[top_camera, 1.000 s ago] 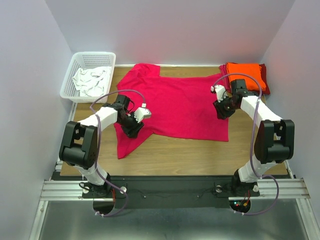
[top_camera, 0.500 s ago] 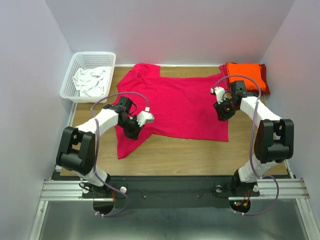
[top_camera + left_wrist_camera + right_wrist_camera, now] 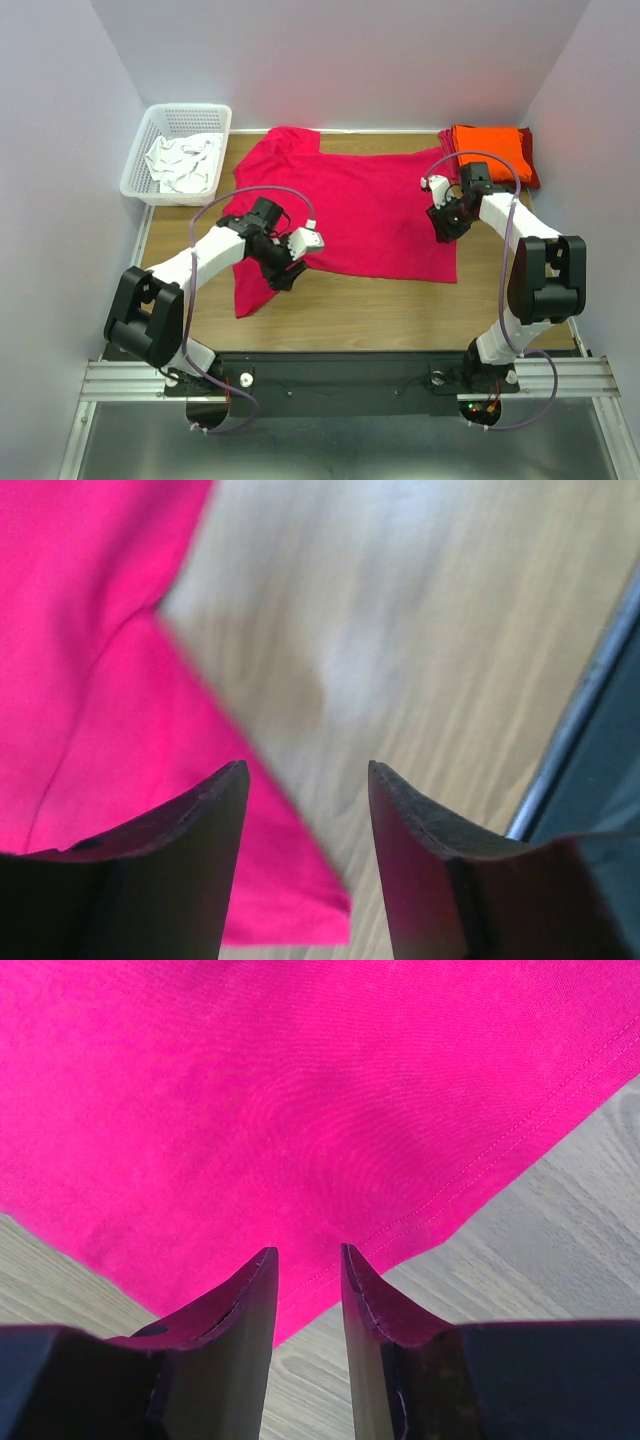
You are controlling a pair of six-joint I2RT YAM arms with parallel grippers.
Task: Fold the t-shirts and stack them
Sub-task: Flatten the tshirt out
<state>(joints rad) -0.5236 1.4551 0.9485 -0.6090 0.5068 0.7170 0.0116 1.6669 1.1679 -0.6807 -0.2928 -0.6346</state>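
Observation:
A bright pinkish-red t-shirt (image 3: 350, 210) lies spread flat across the middle of the table. Its near left part (image 3: 250, 290) reaches toward the front edge. My left gripper (image 3: 284, 276) hovers there, open and empty, with the cloth's corner (image 3: 110, 730) under its left finger and bare wood under the right. My right gripper (image 3: 443, 230) hangs over the shirt's right hem (image 3: 440, 1200), its jaws a little apart with nothing between them (image 3: 306, 1252). An orange t-shirt (image 3: 490, 147) lies folded on a darker red one (image 3: 531, 176) at the back right.
A white basket (image 3: 150, 148) holding white cloth stands at the back left corner. Bare wooden table (image 3: 380, 310) runs along the near side, ending at a dark metal rail (image 3: 590, 690). Walls close in the left, right and back.
My left gripper has slid right and toward the near edge, from over the shirt to its near left corner. The right arm has hardly moved.

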